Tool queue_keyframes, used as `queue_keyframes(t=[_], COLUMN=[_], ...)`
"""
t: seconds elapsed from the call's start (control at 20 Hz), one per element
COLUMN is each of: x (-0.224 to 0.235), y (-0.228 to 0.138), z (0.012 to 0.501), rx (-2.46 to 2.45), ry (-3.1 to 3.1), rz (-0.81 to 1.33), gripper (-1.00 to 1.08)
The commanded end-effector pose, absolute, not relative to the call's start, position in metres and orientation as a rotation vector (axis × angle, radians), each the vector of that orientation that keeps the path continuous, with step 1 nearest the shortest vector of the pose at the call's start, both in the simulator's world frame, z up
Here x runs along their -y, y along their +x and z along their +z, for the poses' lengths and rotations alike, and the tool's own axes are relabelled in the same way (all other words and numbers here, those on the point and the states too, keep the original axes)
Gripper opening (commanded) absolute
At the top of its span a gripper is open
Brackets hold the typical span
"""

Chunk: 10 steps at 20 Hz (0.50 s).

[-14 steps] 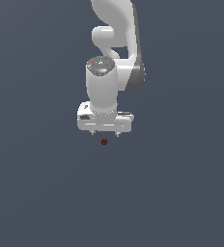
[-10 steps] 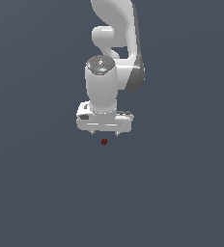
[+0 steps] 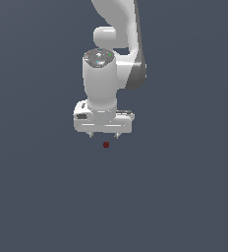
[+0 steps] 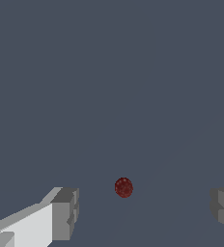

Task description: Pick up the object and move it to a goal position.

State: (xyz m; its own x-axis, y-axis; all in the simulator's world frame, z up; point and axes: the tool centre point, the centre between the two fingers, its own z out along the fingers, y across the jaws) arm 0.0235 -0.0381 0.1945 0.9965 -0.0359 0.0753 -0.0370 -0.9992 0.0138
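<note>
The white gripper (image 3: 104, 136) hangs with its jaws spread apart and grasping nothing, its two fingertips (image 4: 65, 213) standing well clear of each other. The object, a small dark red ball (image 3: 106, 144), lies on the grey floor (image 3: 185, 197) just below the gripper; in the wrist view the ball (image 4: 123, 187) sits between the fingertips, touching neither.
</note>
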Motion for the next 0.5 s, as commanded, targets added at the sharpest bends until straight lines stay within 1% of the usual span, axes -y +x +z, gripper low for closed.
queue_keyframes(t=[0.0,0.45], x=[0.038,0.036], y=[0.023,0.018], z=[0.193,0.18], rx=[0.067,0.239], ry=[3.125,3.127], rz=[0.114,0.102], gripper=[1.0,1.0])
